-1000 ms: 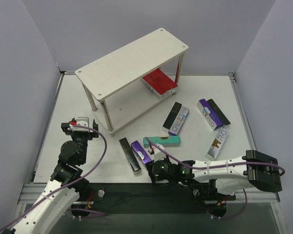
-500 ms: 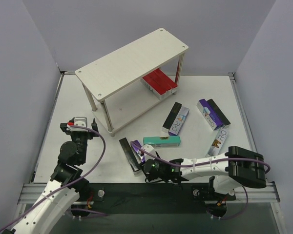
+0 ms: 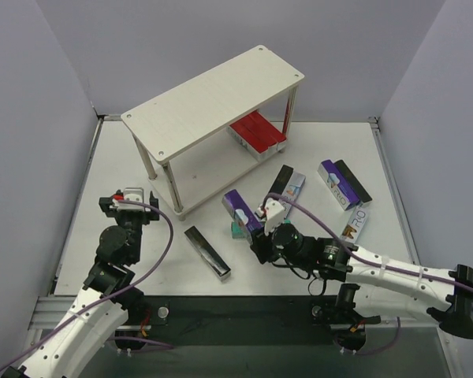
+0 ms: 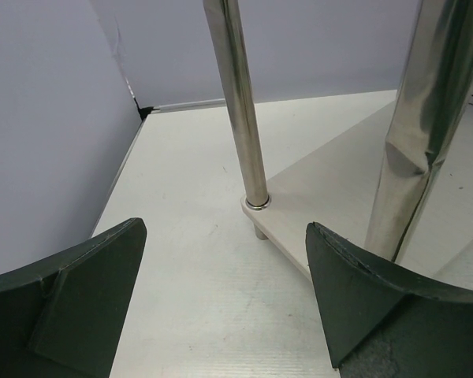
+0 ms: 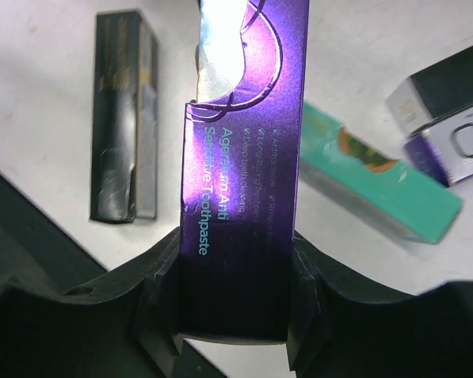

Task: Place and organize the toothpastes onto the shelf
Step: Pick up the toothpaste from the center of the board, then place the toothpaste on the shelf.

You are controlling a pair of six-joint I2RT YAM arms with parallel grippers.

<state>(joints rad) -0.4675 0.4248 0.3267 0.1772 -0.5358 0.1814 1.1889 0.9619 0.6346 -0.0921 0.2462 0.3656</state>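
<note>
the purple carton (image 3: 238, 206) is pinched at its near end between the two fingers of the right hand (image 3: 257, 227), which press against its long sides. it is held off the table (image 3: 339, 142), in front of the shelf (image 3: 213, 98), pointing far and left. in the right wrist view the carton (image 5: 244, 157) runs straight out from the hand (image 5: 236, 276), printed face up.

a teal carton (image 3: 238, 230) lies flat on the table just under the held one, largely hidden by it. a black carton (image 3: 207, 252) lies flat to the near left, apart from both. a black and a silver carton (image 3: 284, 191) lie to the right of the shelf's near corner. further right are a purple and black pair (image 3: 343, 183) lying side by side, and a white carton (image 3: 353, 224) just near of them.

red cartons (image 3: 258, 134) sit side by side on the lower board of the shelf, at its right end.

the left hand (image 3: 126, 201) is spread wide and holds nothing. it is raised at the left of the table, facing a rod leg (image 4: 236, 110) of the shelf.
</note>
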